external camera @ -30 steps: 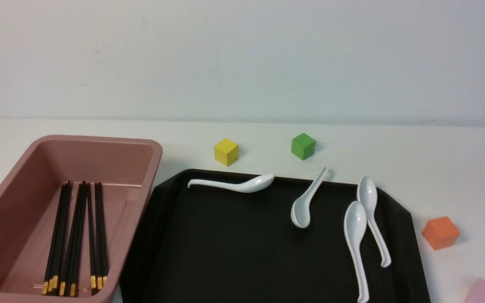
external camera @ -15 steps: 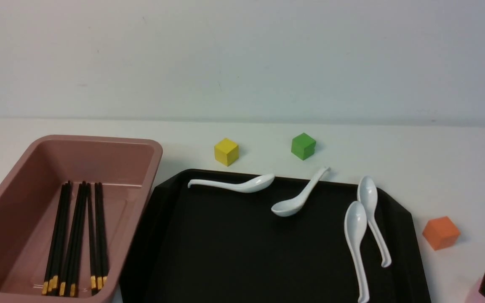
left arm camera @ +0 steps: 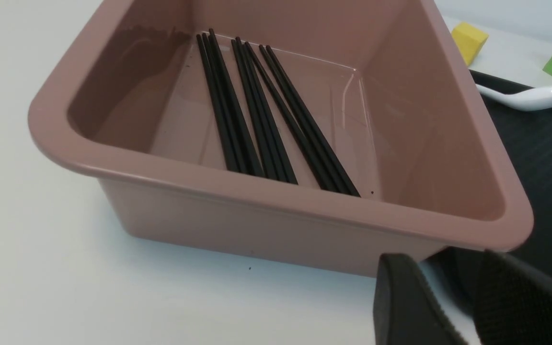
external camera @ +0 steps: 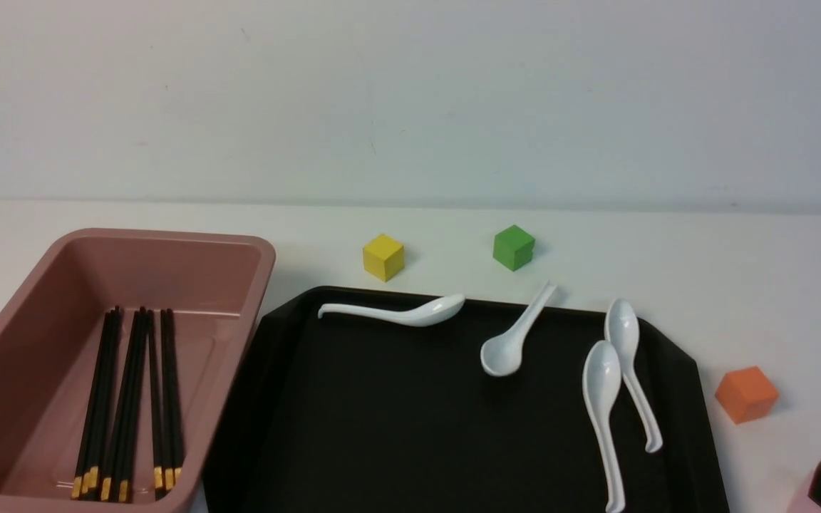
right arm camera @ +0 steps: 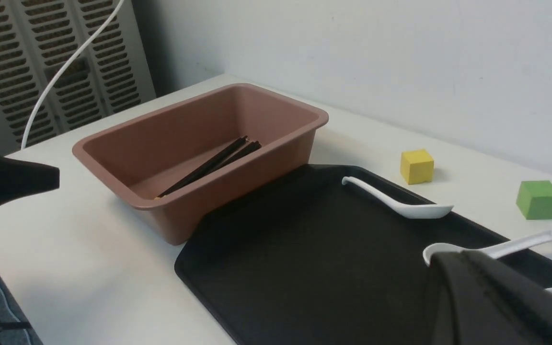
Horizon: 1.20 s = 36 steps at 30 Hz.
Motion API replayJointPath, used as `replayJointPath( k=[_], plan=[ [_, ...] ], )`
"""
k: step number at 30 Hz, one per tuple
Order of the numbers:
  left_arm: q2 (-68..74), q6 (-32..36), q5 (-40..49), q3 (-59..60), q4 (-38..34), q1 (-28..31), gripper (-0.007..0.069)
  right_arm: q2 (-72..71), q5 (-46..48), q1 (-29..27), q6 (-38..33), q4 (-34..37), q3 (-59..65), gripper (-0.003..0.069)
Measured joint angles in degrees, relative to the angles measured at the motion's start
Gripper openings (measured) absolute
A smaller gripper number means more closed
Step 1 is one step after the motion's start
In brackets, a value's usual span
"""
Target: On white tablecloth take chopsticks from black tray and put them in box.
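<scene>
Chopsticks [external camera: 125, 399] in box [external camera: 239, 246], counter's [external camera: 667, 249] near-left corner (black tray [external camera: 382, 427] holds spoons [external camera: 410, 312] only); left fingers [left arm camera: 410, 306] parted, right fingers [right arm camera: 487, 297] closed; retract clear.

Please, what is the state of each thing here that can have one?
chopsticks: lying flat inside the box
box: upright, open-topped, holding chopsticks
black tray: flat on the white tablecloth, holds no chopsticks
white spoons: four, lying on the black tray
left gripper: slightly open, empty
right gripper: closed
</scene>
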Motion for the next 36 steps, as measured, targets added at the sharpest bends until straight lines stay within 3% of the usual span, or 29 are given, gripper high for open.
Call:
replayJointPath(
  k=[10,17,26,36],
  plan=[
    [0.0,0.0,0.0,0.0,0.0,0.0,0.0238,-1.34,-1.06,-1.25,2.07,-3.55,0.62,0.0018],
    [0.0,0.0,0.0,0.0,0.0,0.0,0.0238,-7.1,-1.25,-12.09,10.44,-12.41,9.24,0.0023],
    [0.0,0.0,0.0,0.0,0.0,0.0,0.0238,-16.83,-0.81,-23.45,11.28,-13.6,21.1,0.0036],
    [0.0,0.0,0.0,0.0,0.0,0.0,0.0238,-16.88,3.82,-24.52,11.31,-13.76,21.79,0.0046]
  ],
)
